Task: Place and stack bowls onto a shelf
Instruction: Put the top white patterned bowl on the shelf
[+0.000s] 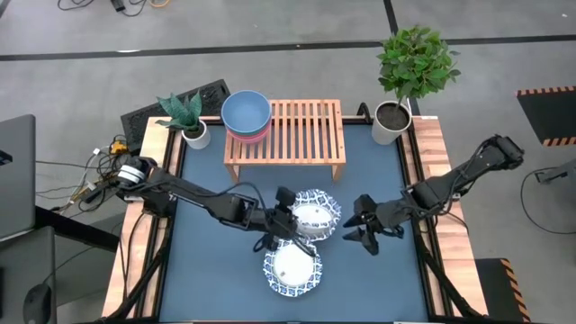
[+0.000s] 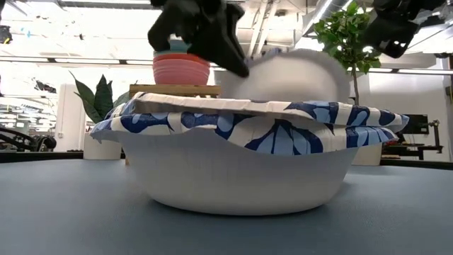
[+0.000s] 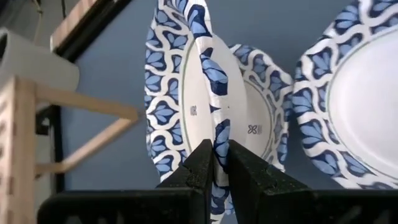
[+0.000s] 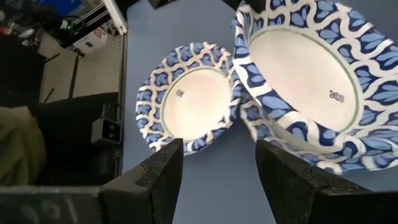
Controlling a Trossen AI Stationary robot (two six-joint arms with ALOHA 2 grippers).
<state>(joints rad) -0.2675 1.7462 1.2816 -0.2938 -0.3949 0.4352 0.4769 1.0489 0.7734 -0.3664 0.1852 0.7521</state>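
The light-wood shelf [image 1: 297, 135] stands at the table's far side. On its left end the teal bowl [image 1: 246, 112] sits nested in the pink bowl [image 2: 181, 69]. One patterned white bowl [image 1: 292, 268] rests on its base near the table's front [image 2: 241, 166]. The second patterned bowl [image 1: 317, 214] is tilted beside it, with my left gripper [image 1: 286, 221] shut on its rim. My right gripper [image 1: 364, 227] hovers open to the right of that bowl, touching nothing [image 4: 227, 168]. My left gripper [image 3: 217, 168] pinches the tilted patterned bowl by its blue-patterned rim [image 3: 214, 134], on the side facing the table's left, one finger inside and one outside. The fingers come from the table's left, slanting down. The bowl [image 2: 301, 71] stands tipped up; the front bowl hides its lower edge.
A snake plant in a white pot [image 1: 192, 126] stands left of the shelf and a leafy plant in a white pot [image 1: 396, 112] right of it. The middle and right slats of the shelf [image 1: 310, 126] are bare. Blue tabletop [image 1: 207, 261] lies open at front left.
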